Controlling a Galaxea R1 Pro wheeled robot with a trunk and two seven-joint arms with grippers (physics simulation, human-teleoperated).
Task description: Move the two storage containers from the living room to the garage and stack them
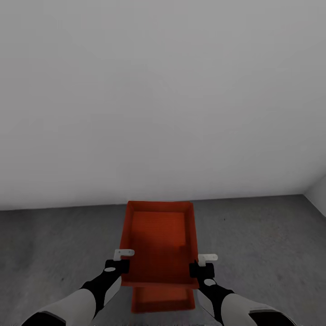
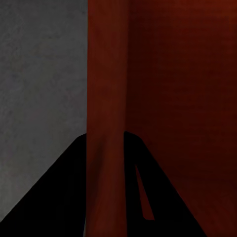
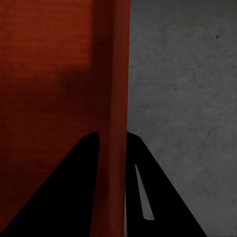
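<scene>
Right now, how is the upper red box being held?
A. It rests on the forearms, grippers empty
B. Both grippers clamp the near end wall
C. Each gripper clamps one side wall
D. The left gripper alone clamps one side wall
C: in the head view the left gripper and right gripper sit on opposite side walls of the upper box, and each wrist view shows a wall between that gripper's fingers.

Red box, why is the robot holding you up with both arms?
The robot is carrying one red-orange container over the dark grey floor, facing a pale grey wall. The left gripper pinches the box's left wall and the right gripper pinches its right wall. A second red-orange container shows just below the held one, nearer the robot. Whether the two boxes touch yet cannot be told.
</scene>
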